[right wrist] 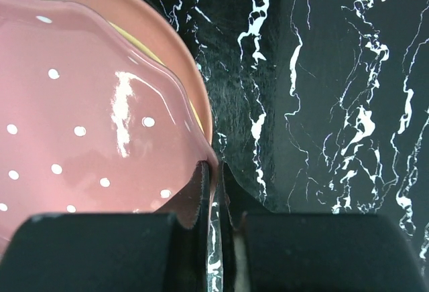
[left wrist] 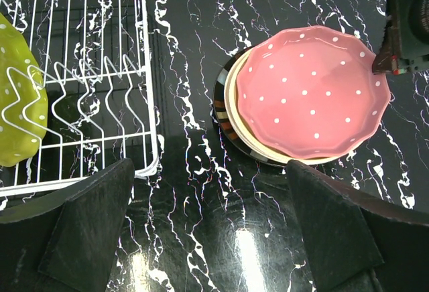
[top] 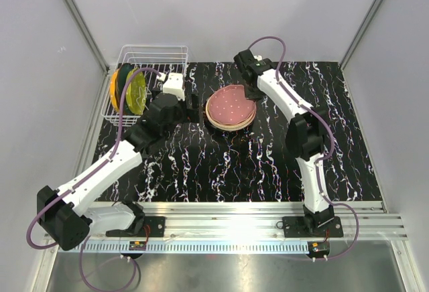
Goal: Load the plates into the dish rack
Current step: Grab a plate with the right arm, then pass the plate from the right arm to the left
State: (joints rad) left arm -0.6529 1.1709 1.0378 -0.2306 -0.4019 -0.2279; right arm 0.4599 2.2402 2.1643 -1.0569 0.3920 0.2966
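Four stacked plates [left wrist: 231,101], right pincer [right wrist: 213,171] pinching top pink plate [right wrist: 80,118]; seemingly three in dish rack [left wrist: 143,51]; left pincer [left wrist: 209,171] spread.

The dish rack [top: 154,47] sits at the far-left corner of the table [top: 268,171], with plates [top: 131,90] standing in its left end. To its right, near the table's middle, lies a stack of plates [top: 230,106]. The left gripper [left wrist: 211,235] hangs between rack and stack. The right gripper [right wrist: 212,198] is at the stack's far-right edge, the rim of the top plate [left wrist: 312,91] between its fingers.
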